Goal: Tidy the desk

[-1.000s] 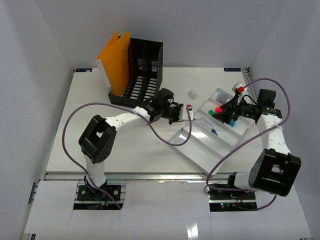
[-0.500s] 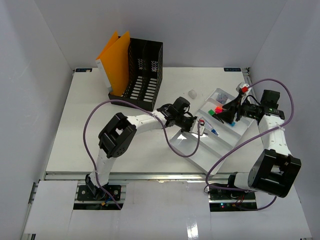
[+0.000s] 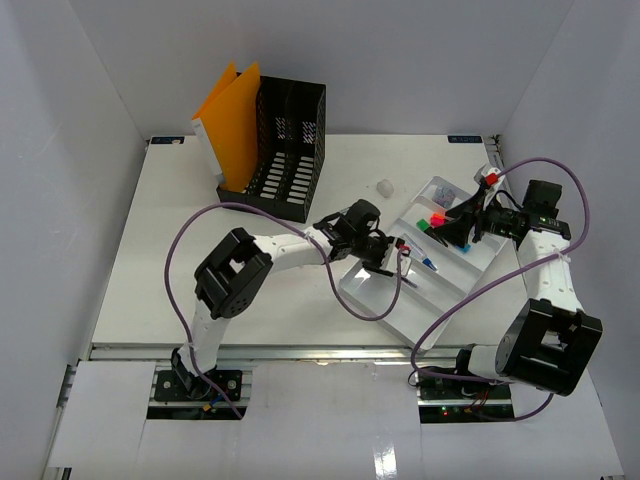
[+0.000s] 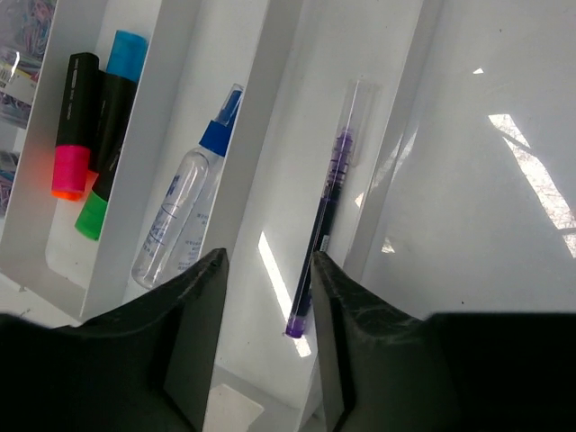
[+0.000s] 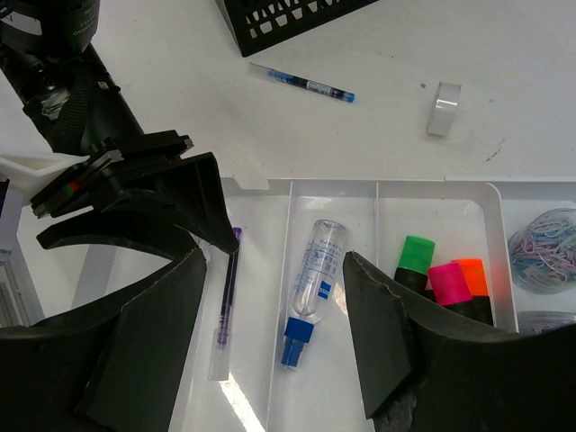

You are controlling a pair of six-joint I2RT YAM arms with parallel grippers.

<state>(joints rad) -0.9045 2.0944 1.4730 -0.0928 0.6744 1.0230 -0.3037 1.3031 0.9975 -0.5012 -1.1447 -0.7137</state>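
Left pincer and right pincer both gape over the tray; desk runs longest left to right.

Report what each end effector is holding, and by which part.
Nothing is held. The left end effector is open over the purple pen, which lies in the tray. The right end effector is open above the spray bottle.

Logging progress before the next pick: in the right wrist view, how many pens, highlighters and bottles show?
Pens: 2, the purple pen in the tray and the blue pen on the desk
Highlighters: 3, the green highlighter, pink highlighter and orange highlighter
Bottles: 1, the blue-capped bottle
Total: 6
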